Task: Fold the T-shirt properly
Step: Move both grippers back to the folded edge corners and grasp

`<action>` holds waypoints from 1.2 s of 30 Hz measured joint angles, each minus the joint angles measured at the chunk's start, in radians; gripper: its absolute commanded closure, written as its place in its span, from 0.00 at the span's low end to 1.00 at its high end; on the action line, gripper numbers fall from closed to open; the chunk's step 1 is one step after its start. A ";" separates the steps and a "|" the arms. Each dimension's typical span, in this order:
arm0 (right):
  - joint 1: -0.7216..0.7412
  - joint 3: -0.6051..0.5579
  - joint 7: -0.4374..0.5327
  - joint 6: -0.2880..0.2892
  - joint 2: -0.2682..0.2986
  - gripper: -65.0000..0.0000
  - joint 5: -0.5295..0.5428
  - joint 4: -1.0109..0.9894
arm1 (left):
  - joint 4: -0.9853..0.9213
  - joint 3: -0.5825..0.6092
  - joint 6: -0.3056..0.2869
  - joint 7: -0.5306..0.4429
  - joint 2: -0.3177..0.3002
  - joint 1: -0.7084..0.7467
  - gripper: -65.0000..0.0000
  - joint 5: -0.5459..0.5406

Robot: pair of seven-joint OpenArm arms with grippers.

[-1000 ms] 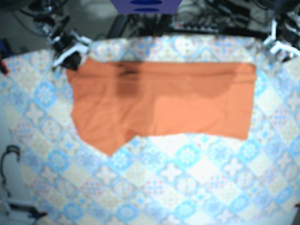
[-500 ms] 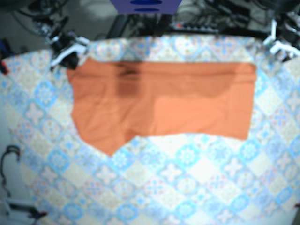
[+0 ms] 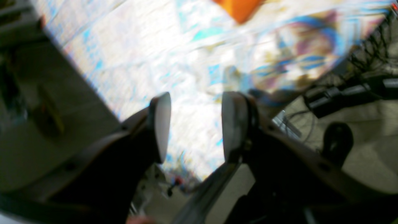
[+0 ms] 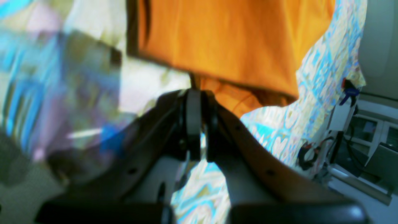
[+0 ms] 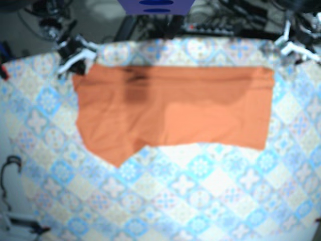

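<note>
An orange T-shirt [image 5: 170, 110] lies folded into a wide band across the far half of the patterned tablecloth [image 5: 200, 191], with one sleeve point sticking out toward the front left. My right gripper [image 5: 75, 54] hovers just beyond the shirt's far-left corner. In the right wrist view its fingers [image 4: 193, 124] are pressed together, and the shirt [image 4: 233, 37] lies just past my right gripper [image 4: 199, 93], with no cloth visible between the pads. My left gripper [image 5: 293, 47] is off the far-right corner. In the left wrist view my left gripper [image 3: 197, 99] is open and empty, with only an orange corner [image 3: 241, 9] showing.
Dark cables and equipment [image 5: 225, 22] crowd the space behind the table's far edge, beside a blue object [image 5: 155, 6]. A cable loop [image 5: 10, 168] hangs off the left side. The table edge [image 3: 93, 87] and floor show in the left wrist view.
Both grippers have hardly shifted from their places near the shirt's far corners. The shirt has not moved.
</note>
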 measured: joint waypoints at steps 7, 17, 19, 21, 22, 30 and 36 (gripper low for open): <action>-0.006 -0.001 0.003 0.000 0.000 0.99 -0.055 0.006 | -0.008 0.183 0.003 0.068 0.002 -0.145 0.60 0.084; -0.009 -0.001 0.004 -0.003 0.001 0.99 -0.081 0.007 | -0.147 0.320 0.011 0.113 -0.009 -0.303 0.60 0.153; -0.009 -0.001 0.003 -0.003 0.000 0.99 -0.082 0.007 | -0.166 0.336 0.008 0.103 -0.017 -0.306 0.60 0.148; -0.009 0.000 0.004 -0.003 0.000 0.99 -0.081 0.007 | -0.186 0.348 0.004 0.105 -0.026 -0.307 0.60 0.148; -0.010 0.000 0.004 -0.003 0.001 0.99 -0.082 0.007 | -0.193 0.348 0.004 0.105 -0.028 -0.307 0.60 0.148; -0.009 0.000 0.003 -0.003 0.000 1.00 -0.082 0.007 | -0.221 0.359 0.004 0.106 -0.028 -0.335 0.60 0.148; -0.012 0.000 -0.005 -0.008 -0.016 1.00 -0.082 0.009 | -0.252 0.403 0.008 0.108 -0.029 -0.392 0.60 0.152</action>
